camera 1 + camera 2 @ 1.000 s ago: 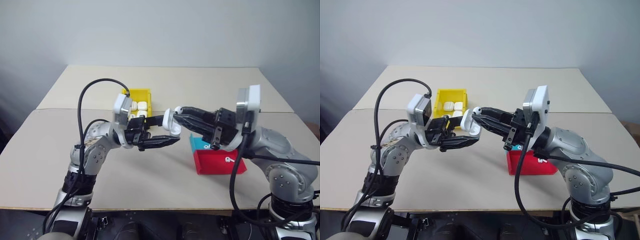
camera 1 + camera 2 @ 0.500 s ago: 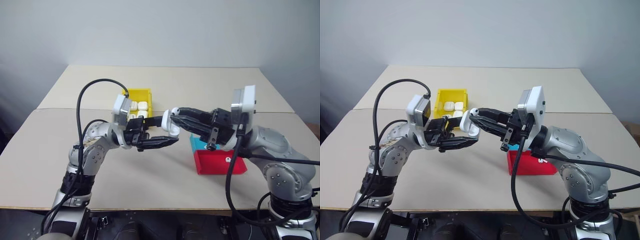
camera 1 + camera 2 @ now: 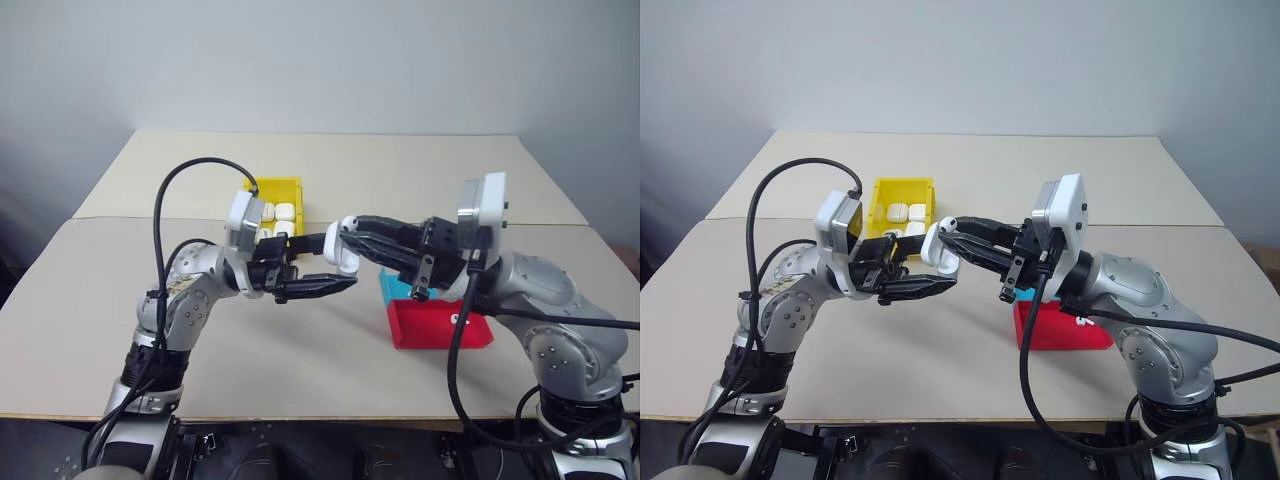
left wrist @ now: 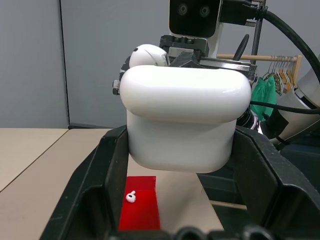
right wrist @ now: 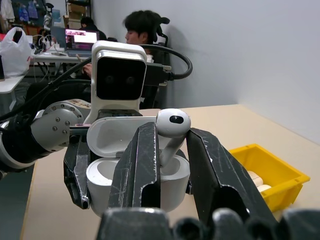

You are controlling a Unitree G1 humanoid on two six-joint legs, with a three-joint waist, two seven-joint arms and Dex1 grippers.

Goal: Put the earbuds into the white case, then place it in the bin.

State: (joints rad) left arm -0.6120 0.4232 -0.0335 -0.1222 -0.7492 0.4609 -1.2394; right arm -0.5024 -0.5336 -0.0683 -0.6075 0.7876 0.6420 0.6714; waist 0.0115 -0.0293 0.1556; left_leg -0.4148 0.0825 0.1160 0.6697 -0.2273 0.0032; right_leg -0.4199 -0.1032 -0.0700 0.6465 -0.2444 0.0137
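Observation:
My left gripper [image 3: 343, 262] is shut on the white case [image 3: 345, 255], held above the table with its lid flipped open. In the left wrist view the case [image 4: 182, 120] sits between the black fingers [image 4: 107, 180]. My right gripper [image 5: 172, 145] is shut on one of the earbuds [image 5: 172, 122], whose stem points down into the case's open mouth [image 5: 107, 175]. A second earbud [image 3: 457, 320] lies in the red tray [image 3: 440, 335]. The yellow bin [image 3: 280, 186] stands behind the left gripper and holds several white cases [image 3: 283, 211].
A teal tray [image 3: 395, 288] sits just behind the red tray, under my right arm. The beige table [image 3: 300, 350] has a seam running left to right behind the grippers. A person [image 5: 142, 30] sits at a desk in the background of the right wrist view.
The right wrist has tilted slightly, and the earbud stays at the case's mouth. Both grips are unchanged.

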